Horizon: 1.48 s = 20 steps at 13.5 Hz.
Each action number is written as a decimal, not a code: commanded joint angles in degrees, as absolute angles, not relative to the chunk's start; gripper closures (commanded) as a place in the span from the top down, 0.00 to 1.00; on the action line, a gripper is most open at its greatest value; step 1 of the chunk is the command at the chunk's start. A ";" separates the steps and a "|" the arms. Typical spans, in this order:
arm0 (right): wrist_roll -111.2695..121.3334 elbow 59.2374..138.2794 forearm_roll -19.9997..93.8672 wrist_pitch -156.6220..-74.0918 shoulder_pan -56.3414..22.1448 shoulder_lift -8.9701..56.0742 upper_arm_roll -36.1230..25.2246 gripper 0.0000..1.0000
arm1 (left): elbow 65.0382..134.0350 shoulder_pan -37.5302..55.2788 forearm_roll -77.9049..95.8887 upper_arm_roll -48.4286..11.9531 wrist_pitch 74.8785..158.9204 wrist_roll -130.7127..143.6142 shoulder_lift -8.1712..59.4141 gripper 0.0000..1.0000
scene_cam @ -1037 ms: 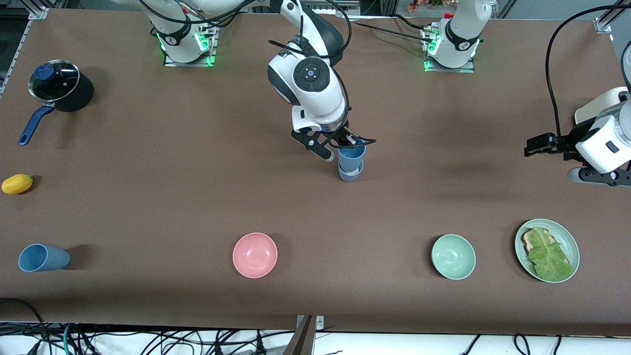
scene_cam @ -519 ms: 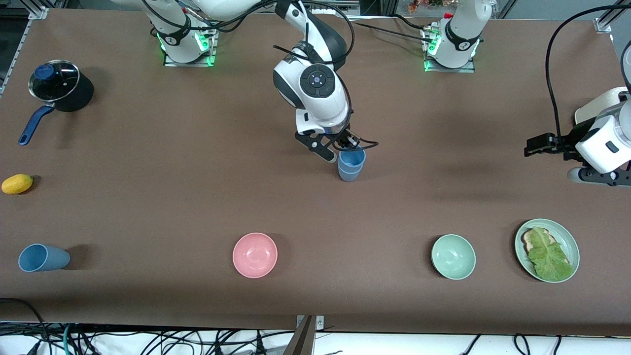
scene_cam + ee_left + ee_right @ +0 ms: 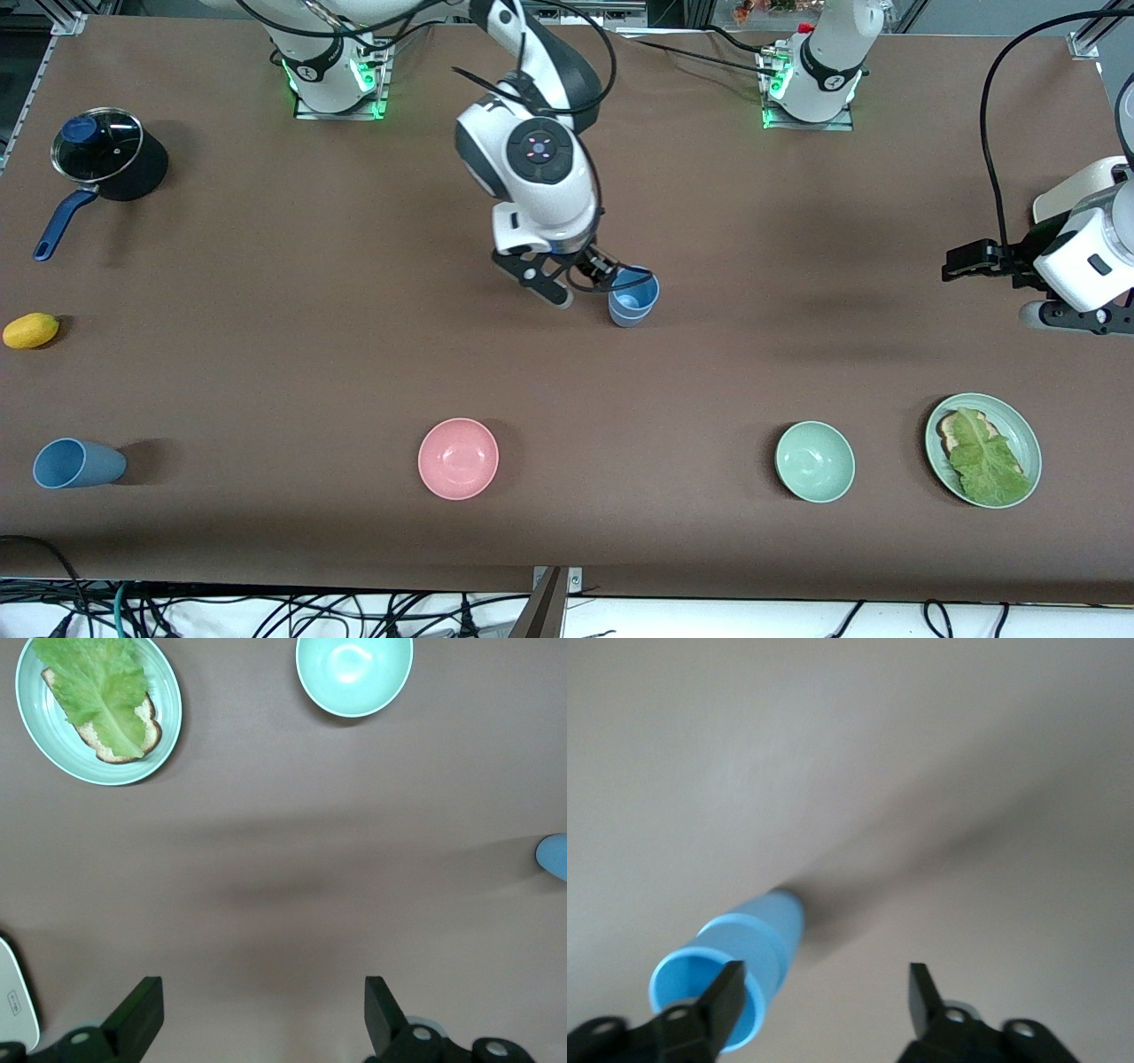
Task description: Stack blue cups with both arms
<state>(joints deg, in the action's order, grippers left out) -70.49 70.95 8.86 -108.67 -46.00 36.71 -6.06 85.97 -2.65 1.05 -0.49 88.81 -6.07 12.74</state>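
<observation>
Two blue cups (image 3: 633, 302) stand nested upright in the middle of the table, the mid-blue one inside the greyer one. My right gripper (image 3: 580, 285) hangs open just beside them, toward the right arm's end, holding nothing. In the right wrist view the stacked cups (image 3: 740, 961) lie outside the gap of the right gripper (image 3: 826, 992), and one finger (image 3: 726, 997) overlaps the rim. A third blue cup (image 3: 76, 463) lies on its side near the front edge at the right arm's end. My left gripper (image 3: 1079, 319) (image 3: 261, 1010) waits open and empty at the left arm's end.
A pink bowl (image 3: 458, 458), a mint-green bowl (image 3: 815, 462) (image 3: 354, 673) and a plate (image 3: 1019, 425) (image 3: 168, 700) with bread and lettuce sit along the front. A lidded pot (image 3: 99, 151) and a lemon (image 3: 31, 330) are at the right arm's end.
My right gripper opened and let go of the upper cup, which sank deeper into the lower one. The gripper then shifted toward the right arm's end. The left arm stayed still.
</observation>
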 commanded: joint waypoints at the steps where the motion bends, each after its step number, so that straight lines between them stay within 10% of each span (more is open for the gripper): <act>1: -55.87 71.28 9.58 -100.31 -41.24 32.35 -8.52 1.00 | 86.57 -3.08 -0.09 -0.79 88.42 -7.38 12.13 1.00; 13: -10.30 82.49 8.26 -91.57 -13.20 16.82 -9.32 1.00 | 86.57 -3.08 -0.09 -0.79 88.51 -7.29 12.22 1.00; 20: -8.97 94.22 0.09 -93.79 -3.08 4.14 2.46 1.00 | 86.57 -3.08 -0.09 -0.79 88.59 -7.38 12.48 1.00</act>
<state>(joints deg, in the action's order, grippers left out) -9.30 90.07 0.93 -92.61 -4.46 8.09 1.12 86.08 -2.80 1.05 -0.49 88.81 -6.07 13.03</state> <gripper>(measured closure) 0.000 0.000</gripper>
